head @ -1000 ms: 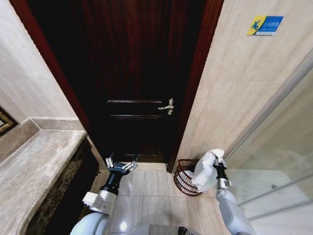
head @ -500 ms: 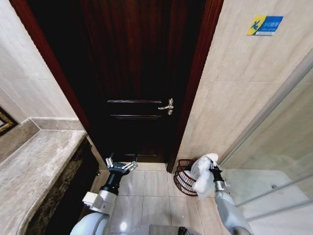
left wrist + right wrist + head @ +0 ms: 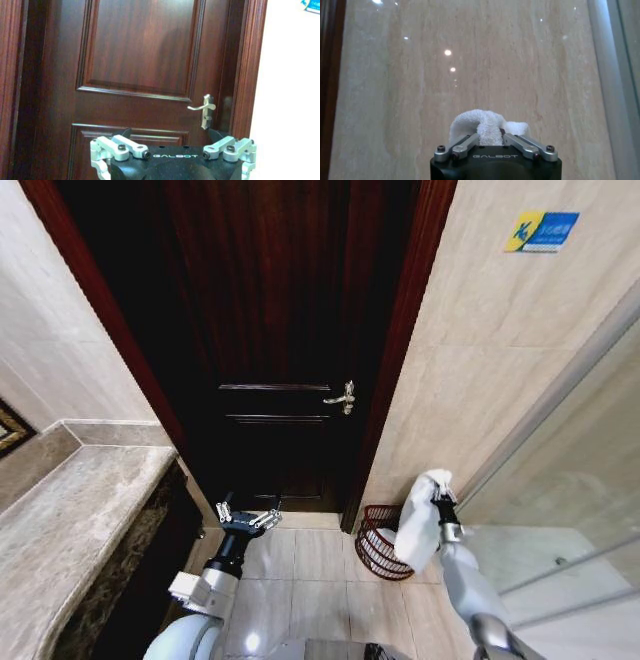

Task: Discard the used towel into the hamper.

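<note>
White towel (image 3: pixel 420 525) is hanging from the right gripper (image 3: pixel 437 498), whose fingers are pinching it tight, just above the hamper (image 3: pixel 378 542) on the floor by the door frame. The left gripper (image 3: pixel 248 518) is hovering spread and empty before the door (image 3: pixel 275 340).

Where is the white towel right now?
In the head view the towel hangs from the right hand, over the hamper beside the door frame.

The hanging towel (image 3: pixel 419 523) hides the right side of the hamper (image 3: pixel 378 542)
</note>
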`<state>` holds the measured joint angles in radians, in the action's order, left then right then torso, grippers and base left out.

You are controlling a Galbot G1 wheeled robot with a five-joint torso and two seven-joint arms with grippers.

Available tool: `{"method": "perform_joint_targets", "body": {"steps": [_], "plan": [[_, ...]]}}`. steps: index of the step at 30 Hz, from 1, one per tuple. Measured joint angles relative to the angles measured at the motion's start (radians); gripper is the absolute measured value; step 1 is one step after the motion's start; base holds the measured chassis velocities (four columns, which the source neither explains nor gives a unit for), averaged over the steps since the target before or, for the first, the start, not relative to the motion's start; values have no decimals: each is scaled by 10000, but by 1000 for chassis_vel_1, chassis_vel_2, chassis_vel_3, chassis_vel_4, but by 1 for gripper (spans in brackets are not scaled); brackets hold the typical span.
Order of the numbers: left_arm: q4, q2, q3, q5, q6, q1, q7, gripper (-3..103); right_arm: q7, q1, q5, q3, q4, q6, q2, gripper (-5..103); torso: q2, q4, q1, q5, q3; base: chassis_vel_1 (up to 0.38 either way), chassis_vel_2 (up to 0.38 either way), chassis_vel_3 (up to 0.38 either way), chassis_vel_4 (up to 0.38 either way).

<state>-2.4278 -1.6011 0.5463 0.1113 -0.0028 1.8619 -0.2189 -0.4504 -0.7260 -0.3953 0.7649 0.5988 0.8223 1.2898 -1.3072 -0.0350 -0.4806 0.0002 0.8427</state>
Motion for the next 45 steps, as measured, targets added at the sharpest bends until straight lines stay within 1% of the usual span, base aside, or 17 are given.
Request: {"method": "perform_joint_targets", "body": {"steps": [4,7,12,18,23,24,26,28,31,33,42,45], "plan": [[0,0,0,0,0,0,0,100,79,162,25,-2,-77,1,9,5,-1,0,0,-7,-1,0,0,0,0],[0,0,0,0,0,0,0,100,127,157,65,-25,-319,2,3,5,0,0,0,-2,-1,0,0,0,0],[0,0,0,0,0,0,0,100,155,-221,71,-62,-722,3,61,5,-1,4,0,-2,-1,0,0,0,0],[0,0,0,0,0,0,0,100,108,-619,289,18,-880,3,213,5,-1,1,1,-3,-2,0,0,0,0],[0,0,0,0,0,0,0,100,155,-962,899,224,-1092,4,331,5,-1,1,2,-3,-2,0,0,0,0],[0,0,0,0,0,0,0,100,155,-962,899,224,-1092,4,331,5,-1,1,2,-3,-2,0,0,0,0],[0,0,0,0,0,0,0,100,414,-1142,1284,272,-1083,4,401,5,-1,-1,2,-6,-2,0,0,0,0],[0,0,0,0,0,0,0,100,645,-1285,1825,366,-1036,4,447,5,0,2,2,2,-2,0,0,0,0],[0,0,0,0,0,0,0,100,705,-1365,2049,415,-1017,-6,451,5,-1,0,2,-7,-2,0,0,0,0],[0,0,0,0,0,0,0,100,705,-1396,2079,418,-1007,-32,451,5,-1,2,2,-5,-2,0,0,0,0],[0,0,0,0,0,0,0,100,693,-1436,2286,430,-1029,-474,488,5,-1,0,2,-2,-2,0,0,0,0],[0,0,0,0,0,0,0,100,738,-1437,2425,438,-1050,-812,477,5,-1,1,2,-1,-2,0,0,0,0]]}}
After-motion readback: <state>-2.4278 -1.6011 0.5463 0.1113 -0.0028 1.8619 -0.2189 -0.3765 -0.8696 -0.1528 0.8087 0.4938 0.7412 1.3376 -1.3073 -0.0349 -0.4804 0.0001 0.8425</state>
